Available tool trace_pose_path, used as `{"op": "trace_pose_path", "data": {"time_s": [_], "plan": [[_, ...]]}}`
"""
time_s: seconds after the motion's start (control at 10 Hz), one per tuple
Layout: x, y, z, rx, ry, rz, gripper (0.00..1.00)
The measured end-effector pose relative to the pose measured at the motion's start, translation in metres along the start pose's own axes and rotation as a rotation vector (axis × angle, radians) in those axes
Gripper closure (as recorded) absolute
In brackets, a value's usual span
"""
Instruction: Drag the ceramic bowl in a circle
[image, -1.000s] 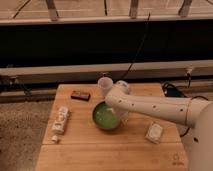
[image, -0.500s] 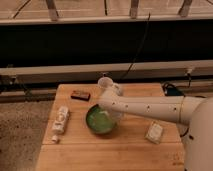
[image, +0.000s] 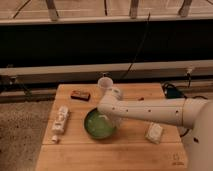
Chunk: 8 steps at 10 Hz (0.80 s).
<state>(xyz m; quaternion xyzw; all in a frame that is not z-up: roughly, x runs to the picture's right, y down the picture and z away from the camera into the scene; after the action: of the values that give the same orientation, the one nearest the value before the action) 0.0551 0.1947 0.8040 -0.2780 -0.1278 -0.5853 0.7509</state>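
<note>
Ceramic bowl (image: 100, 126): green, left of centre on the table (image: 125, 157), lately slid left and toward the near edge; gripper (image: 107, 116), claw pressed together, at its right side; circle likely partly traced.

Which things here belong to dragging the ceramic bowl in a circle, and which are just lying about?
In the job: ceramic bowl; gripper, jaws shut, down at the bowl.
Lying about: white cup; dark bar; long white packet; squarish white packet.
</note>
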Motion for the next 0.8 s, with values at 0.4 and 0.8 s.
{"op": "trace_pose_path", "data": {"time_s": [0.4,0.8], "plan": [[-0.010,0.026,0.006,0.003,-0.011,-0.017,1.00],[-0.017,0.013,0.000,0.008,-0.013,-0.034,1.00]]}}
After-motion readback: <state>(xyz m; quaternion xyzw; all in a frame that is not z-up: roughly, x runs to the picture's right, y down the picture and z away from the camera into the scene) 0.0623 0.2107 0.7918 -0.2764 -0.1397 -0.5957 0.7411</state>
